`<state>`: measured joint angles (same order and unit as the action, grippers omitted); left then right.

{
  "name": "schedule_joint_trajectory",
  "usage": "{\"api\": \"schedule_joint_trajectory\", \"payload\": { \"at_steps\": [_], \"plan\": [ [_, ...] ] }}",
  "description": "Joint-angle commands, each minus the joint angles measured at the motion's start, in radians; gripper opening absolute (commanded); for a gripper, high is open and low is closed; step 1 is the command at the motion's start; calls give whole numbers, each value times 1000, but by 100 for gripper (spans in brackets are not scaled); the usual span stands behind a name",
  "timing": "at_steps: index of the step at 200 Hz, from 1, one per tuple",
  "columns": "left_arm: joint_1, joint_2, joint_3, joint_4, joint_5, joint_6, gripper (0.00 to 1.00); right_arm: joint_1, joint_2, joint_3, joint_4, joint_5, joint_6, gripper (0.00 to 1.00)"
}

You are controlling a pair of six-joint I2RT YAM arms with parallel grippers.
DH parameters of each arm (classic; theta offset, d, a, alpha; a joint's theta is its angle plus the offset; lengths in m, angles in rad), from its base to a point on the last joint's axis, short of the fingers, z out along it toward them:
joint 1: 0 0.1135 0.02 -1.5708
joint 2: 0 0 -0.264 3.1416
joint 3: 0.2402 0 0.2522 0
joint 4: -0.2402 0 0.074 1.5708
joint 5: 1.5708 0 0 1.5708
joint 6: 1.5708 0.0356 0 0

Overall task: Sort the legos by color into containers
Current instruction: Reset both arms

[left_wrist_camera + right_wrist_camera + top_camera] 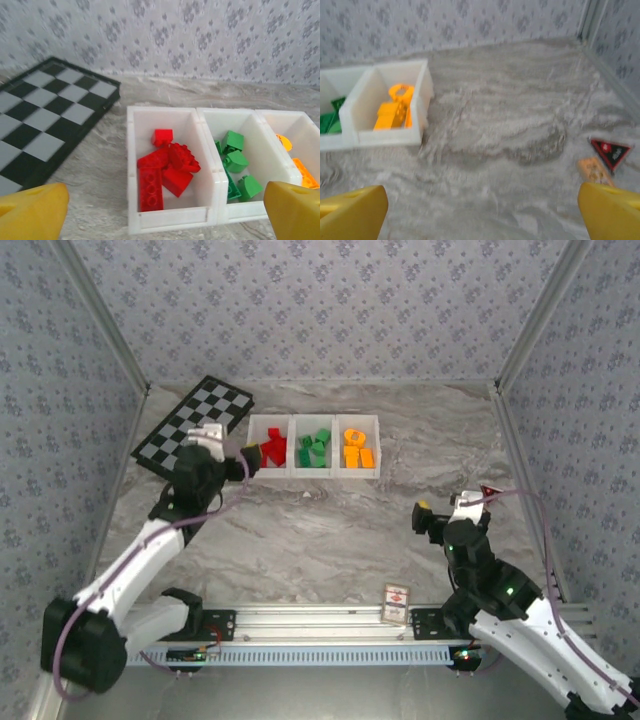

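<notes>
You'll find the orange plastic bricks (304, 174) cut off at the left wrist view's edge. Red bricks (167, 167) and green bricks (235, 162) lie in the white three-bin plastic tray (132, 150), just ahead of your left gripper (250, 454), which is spread wide, empty, arm outstretched. Your right gripper (426, 514), well apart from the tray, gapes wide too, arm folded.

Red, green and orange legos (316, 451) in three white containers (313, 473)

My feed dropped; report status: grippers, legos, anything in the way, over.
Left gripper open by red bin, right gripper open, both empty. Legos sorted red, green, orange in containers. Checkerboard beside them, apart.
</notes>
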<state>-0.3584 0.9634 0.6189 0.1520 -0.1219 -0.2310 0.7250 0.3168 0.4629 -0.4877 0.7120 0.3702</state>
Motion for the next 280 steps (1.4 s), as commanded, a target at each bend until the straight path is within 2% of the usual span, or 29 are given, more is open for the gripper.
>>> {"api": "schedule_joint_trajectory", "payload": {
  "at_steps": [1, 18, 37, 62, 70, 79, 93, 105, 113, 137, 146, 158, 163, 173, 183, 194, 202, 217, 229, 239, 249, 257, 280],
  "plan": [
    [-1, -106, -136, 207, -103, 142, 100, -54, -5, -87, 347, 79, -226, 100],
    [2, -152, -200, 213, -164, 192, 100, -150, 44, -165, 538, 30, -376, 100],
    [6, -158, -233, 194, -208, 218, 100, -320, 147, -235, 681, -127, -464, 100],
    [27, -132, -305, 266, -236, 228, 100, -599, 359, -271, 809, -385, -324, 100],
    [42, -116, -325, 287, -229, 228, 100, -680, 450, -289, 916, -449, -290, 100],
    [59, -100, -345, 309, -224, 225, 100, -728, 566, -305, 1039, -510, -301, 100],
    [84, -70, -366, 332, -199, 244, 100, -736, 747, -288, 1173, -504, -338, 100],
    [118, -36, -377, 354, -170, 253, 100, -735, 810, -233, 1147, -559, -359, 100],
    [153, -3, -385, 380, -134, 245, 100, -729, 875, -221, 1221, -575, -407, 100],
    [256, 150, -390, 507, -21, 211, 100, -730, 1025, -190, 1352, -617, -407, 100],
    [274, 181, -356, 478, 20, 217, 100, -738, 1123, -199, 1456, -642, -402, 100],
    [296, 244, -334, 524, 86, 226, 100, -728, 1269, -206, 1662, -646, -414, 100],
    [302, 267, -321, 529, 104, 228, 100, -718, 1248, -196, 1626, -638, -424, 100],
    [316, 313, -298, 550, 129, 230, 100, -726, 1178, -142, 1386, -669, -430, 100],
    [320, 349, -267, 546, 140, 252, 100, -744, 1236, -130, 1452, -765, -413, 100],
    [325, 392, -249, 556, 150, 280, 100, -754, 1204, -107, 1365, -748, -424, 100],
    [332, 462, -272, 661, 164, 291, 100, -758, 1210, -89, 1340, -738, -413, 100],
    [375, 610, -287, 892, 168, 233, 100, -762, 1214, -84, 1340, -711, -396, 100],
    [407, 549, -233, 676, 207, 216, 100, -762, 1217, -79, 1332, -714, -398, 100],
    [407, 593, -228, 749, 226, 216, 100, -758, 1216, -79, 1335, -704, -402, 100],
    [412, 564, -204, 642, 229, 217, 100, -745, 1214, -84, 1343, -678, -408, 99],
    [413, 580, -221, 701, 226, 211, 100, -734, 1214, -90, 1357, -653, -413, 100],
    [404, 575, -210, 674, 146, 194, 100, -734, 1219, -85, 1338, -668, -406, 100]
  ]
}}
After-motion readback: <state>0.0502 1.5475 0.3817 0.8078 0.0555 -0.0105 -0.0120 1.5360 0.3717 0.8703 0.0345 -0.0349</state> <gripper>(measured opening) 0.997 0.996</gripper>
